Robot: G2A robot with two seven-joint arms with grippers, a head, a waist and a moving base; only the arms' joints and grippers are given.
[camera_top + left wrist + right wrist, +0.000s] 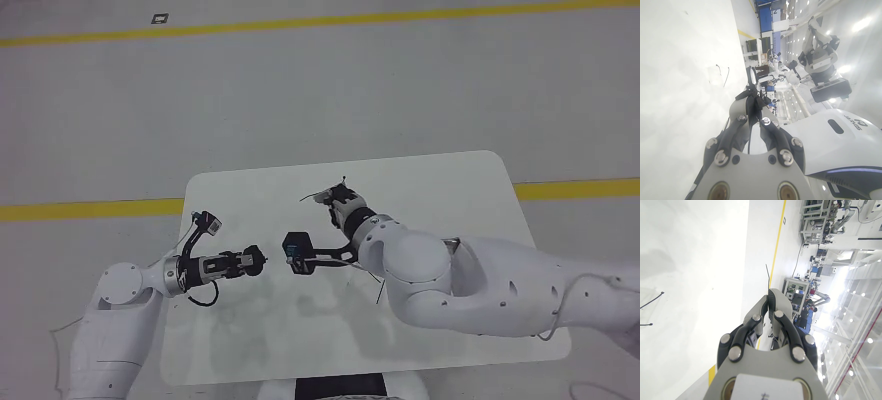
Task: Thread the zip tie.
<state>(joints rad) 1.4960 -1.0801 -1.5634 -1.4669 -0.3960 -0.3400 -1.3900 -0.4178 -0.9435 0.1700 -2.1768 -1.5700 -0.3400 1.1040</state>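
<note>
The right hand (768, 296) has its two fingers squeezed tight on a thin black zip tie (768, 276). The tie pokes out past the fingertips and bends a little partway along. In the top view this hand sits just above the middle of the frame, over the white worktop (450, 190), and the tie sticks out from it toward the left. The left hand (751, 94) is left of the middle in the top view, lower down than the right hand and apart from it. It points toward the right of the frame. Its fingers are pressed together at the tips. Some dark crumpled stuff sits at those tips, and I cannot tell what it is. At the left edge of the right wrist view, two more black ties lie flat on the worktop: the upper loose tie (652, 298) and the lower loose tie (646, 324). They are near each other, and each has a small knob at one end. A faint see-through outline (656, 289) shows around them. It may be a clear bag, but I cannot tell. That makes three zip ties: one held and two lying down. There are two hands and one worktop. The grey floor (300, 90) has two yellow lines.
</note>
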